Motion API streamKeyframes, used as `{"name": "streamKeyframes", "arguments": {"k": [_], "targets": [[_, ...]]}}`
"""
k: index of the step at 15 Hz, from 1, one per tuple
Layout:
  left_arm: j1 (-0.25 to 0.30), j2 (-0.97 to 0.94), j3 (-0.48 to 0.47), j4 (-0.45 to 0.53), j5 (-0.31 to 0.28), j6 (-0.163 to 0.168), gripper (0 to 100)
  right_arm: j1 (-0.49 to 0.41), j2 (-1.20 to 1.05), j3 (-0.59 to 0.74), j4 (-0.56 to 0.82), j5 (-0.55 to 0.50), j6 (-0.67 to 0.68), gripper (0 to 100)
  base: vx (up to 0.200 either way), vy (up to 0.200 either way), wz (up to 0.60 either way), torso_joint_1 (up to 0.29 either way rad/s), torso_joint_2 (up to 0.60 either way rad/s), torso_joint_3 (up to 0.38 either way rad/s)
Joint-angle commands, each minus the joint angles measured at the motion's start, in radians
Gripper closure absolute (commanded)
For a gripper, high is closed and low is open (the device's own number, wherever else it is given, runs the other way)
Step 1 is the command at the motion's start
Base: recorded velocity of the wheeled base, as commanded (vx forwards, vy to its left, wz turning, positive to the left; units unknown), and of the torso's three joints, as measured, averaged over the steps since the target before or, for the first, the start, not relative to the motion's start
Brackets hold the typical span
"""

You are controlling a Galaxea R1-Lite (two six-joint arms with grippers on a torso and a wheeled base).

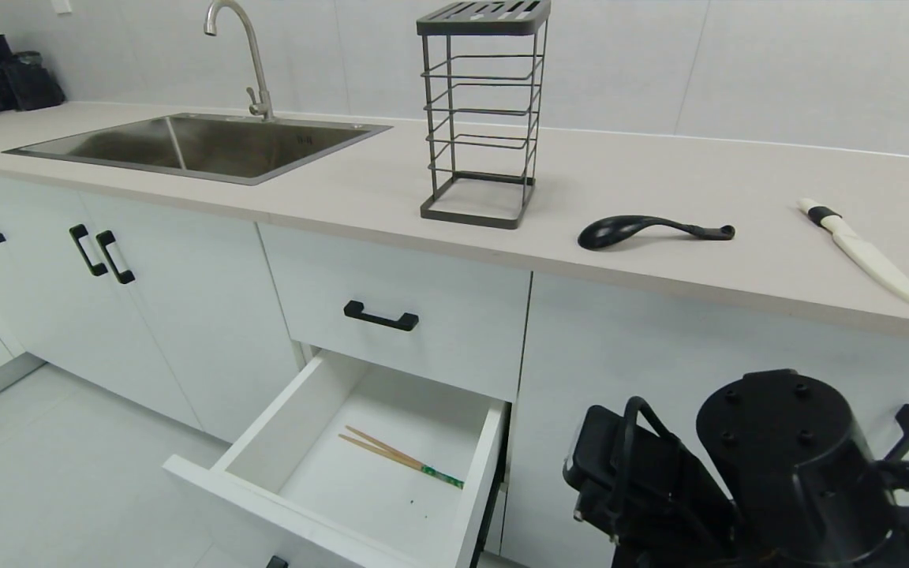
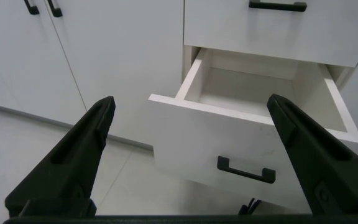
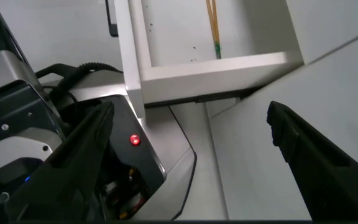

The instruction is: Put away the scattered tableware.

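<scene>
A black spoon (image 1: 652, 230) lies on the countertop (image 1: 660, 173) right of a black wire rack (image 1: 482, 118). Farther right rests a white knife (image 1: 857, 248) with a black band. Below the counter a white drawer (image 1: 265, 430) is pulled out, and a pair of chopsticks (image 1: 399, 456) lies on its floor. My left gripper (image 2: 191, 102) is open and empty, low down, facing the drawer front (image 2: 185, 134) and its black handle (image 2: 246, 171). My right gripper (image 3: 188, 115) is open and empty too, hanging beside the drawer (image 3: 210, 68), whose chopsticks (image 3: 213, 25) show from above.
A steel sink (image 1: 202, 146) with a tap (image 1: 245, 55) is set into the counter's left part. White cabinet doors with black handles (image 1: 103, 254) stand left of the drawer. A shut drawer (image 1: 391, 304) sits just above the pulled-out one. Light floor tiles (image 1: 52, 473) spread below.
</scene>
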Motion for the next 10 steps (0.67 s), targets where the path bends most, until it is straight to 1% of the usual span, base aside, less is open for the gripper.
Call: {"name": "streamKeyframes", "arguments": {"k": [1,2,4,5,7,10], "targets": [[0.0,0.001,0.0,0.0,0.0,0.0,0,-0.009,-0.028,0.021,-0.002,-0.005,-0.001,0,0.0,0.0,0.0,0.0,0.0,0.0],[0.0,0.001,0.0,0.0,0.0,0.0,0,-0.011,-0.032,0.031,-0.005,-0.005,-0.001,0,0.0,0.0,0.0,0.115,-0.02,-0.027],[0.0,0.001,0.0,0.0,0.0,0.0,0,-0.011,-0.043,0.042,-0.005,-0.003,0.0,0,0.0,0.0,0.0,0.21,-0.1,-0.071],[0.0,0.001,0.0,0.0,0.0,0.0,0,-0.011,-0.043,0.044,-0.005,-0.005,0.0,0,0.0,0.0,0.0,0.242,-0.38,-0.188],[0.0,0.001,0.0,0.0,0.0,0.0,0,-0.011,-0.043,0.047,-0.005,-0.005,0.0,0,0.0,0.0,0.0,0.237,-0.62,-0.22],[0.0,0.001,0.0,0.0,0.0,0.0,0,-0.011,-0.042,0.061,-0.005,-0.003,0.0,0,0.0,0.0,0.0,0.245,-0.51,-0.219]]}}
